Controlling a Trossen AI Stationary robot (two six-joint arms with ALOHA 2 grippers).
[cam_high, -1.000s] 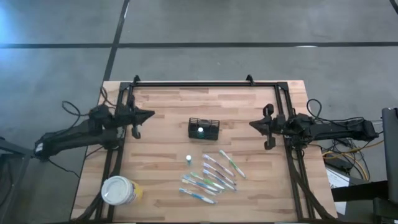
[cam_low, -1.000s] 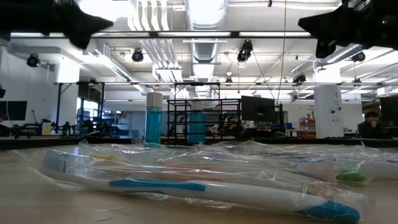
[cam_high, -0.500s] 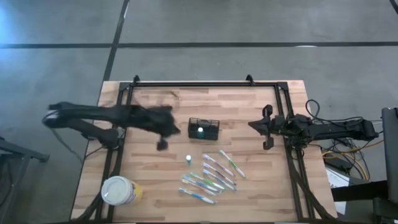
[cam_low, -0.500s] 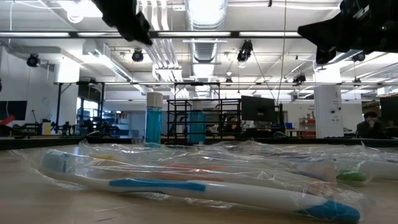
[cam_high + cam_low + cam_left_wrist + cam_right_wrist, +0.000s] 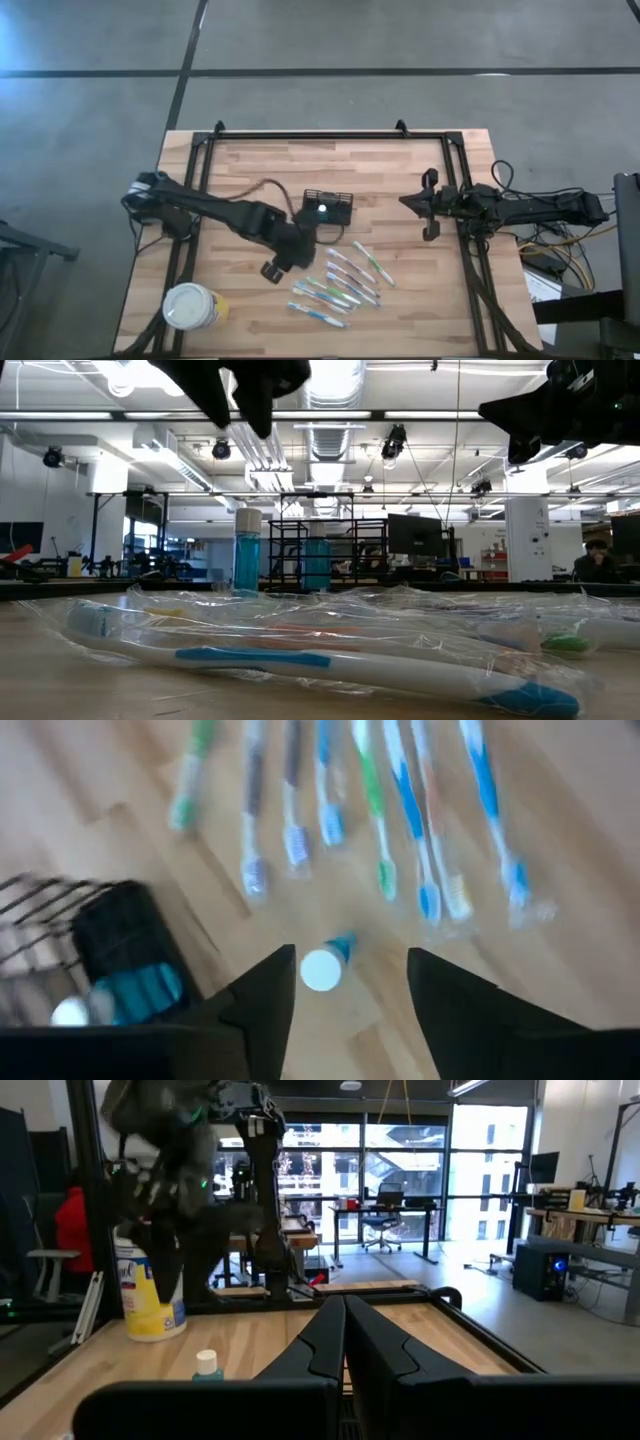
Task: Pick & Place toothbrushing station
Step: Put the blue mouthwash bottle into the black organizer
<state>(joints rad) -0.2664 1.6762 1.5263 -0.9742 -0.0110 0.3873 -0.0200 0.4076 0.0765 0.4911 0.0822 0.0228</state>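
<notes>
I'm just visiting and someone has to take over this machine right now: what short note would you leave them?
Left tool: open, holding nothing, hovering above the small white-capped bottle, between the black wire basket and the wrapped toothbrushes.
Right tool: shut, empty, waiting at the table's right side.
Done: the basket already holds one blue item.
Left: the bottle and toothbrushes lie outside the basket. The wipes tub sits at the near-left corner.

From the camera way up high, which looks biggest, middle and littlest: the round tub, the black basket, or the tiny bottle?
1. Round tub, a bit bigger than the basket.
2. Black basket, partly hidden by the left gripper.
3. Tiny bottle: hidden under that gripper in this view, so unsure.
</notes>
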